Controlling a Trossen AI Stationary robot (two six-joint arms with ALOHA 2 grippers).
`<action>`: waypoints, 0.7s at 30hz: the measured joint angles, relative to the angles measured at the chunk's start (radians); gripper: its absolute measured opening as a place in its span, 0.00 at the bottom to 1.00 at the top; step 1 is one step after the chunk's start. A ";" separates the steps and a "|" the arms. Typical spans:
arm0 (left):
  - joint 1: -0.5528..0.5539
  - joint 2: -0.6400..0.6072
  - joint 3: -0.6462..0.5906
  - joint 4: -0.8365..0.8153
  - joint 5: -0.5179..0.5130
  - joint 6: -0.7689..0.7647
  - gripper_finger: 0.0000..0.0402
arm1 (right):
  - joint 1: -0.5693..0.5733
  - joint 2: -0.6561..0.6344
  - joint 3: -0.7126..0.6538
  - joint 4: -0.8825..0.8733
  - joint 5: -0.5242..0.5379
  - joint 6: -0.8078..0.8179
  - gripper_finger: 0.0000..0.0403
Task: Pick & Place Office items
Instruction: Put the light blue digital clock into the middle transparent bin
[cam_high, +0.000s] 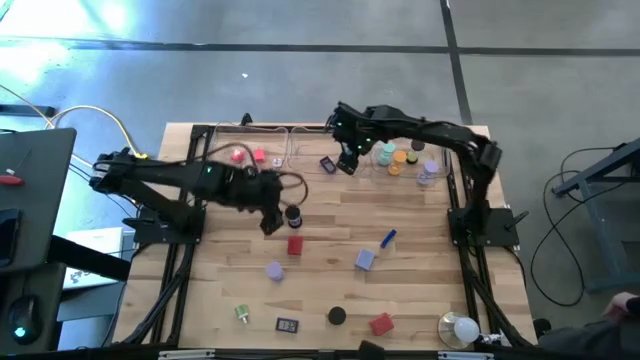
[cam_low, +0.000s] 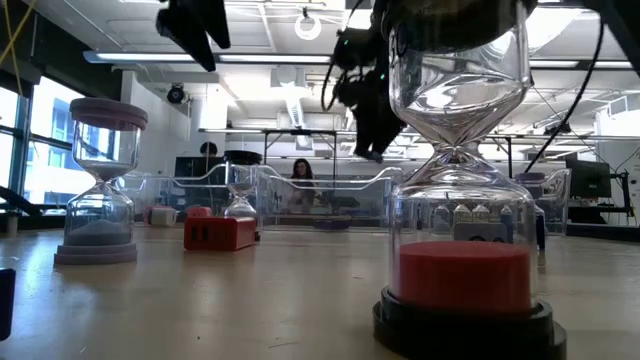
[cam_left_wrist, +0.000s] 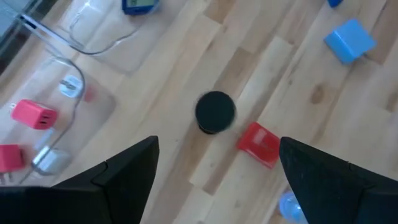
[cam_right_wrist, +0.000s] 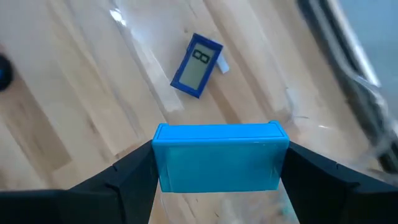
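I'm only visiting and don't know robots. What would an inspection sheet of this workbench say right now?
Surface: wooden table, bare planks between scattered pieces.
Job's things: small pieces are spread over the table, among them a red block, a black hourglass and a blue stick; small hourglasses are grouped at the far edge.
Clutter: white bulb at the near right corner; clear tray at the far edge.
Grippers: left gripper open, above the black hourglass; right gripper closed on a blue block over the far edge.
Cables: yellow and white cables run off the table's left.
Surroundings: grey floor; a person sits far behind.
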 joint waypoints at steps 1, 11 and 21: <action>0.031 -0.001 0.000 0.006 0.027 0.014 0.81 | -0.003 0.024 0.010 0.002 0.000 0.001 0.69; 0.178 -0.001 0.000 0.013 0.198 0.035 0.81 | -0.035 0.187 0.034 -0.002 -0.004 -0.007 0.69; 0.155 -0.001 0.000 0.012 0.197 0.064 0.81 | -0.044 0.233 0.036 -0.006 -0.073 -0.017 0.76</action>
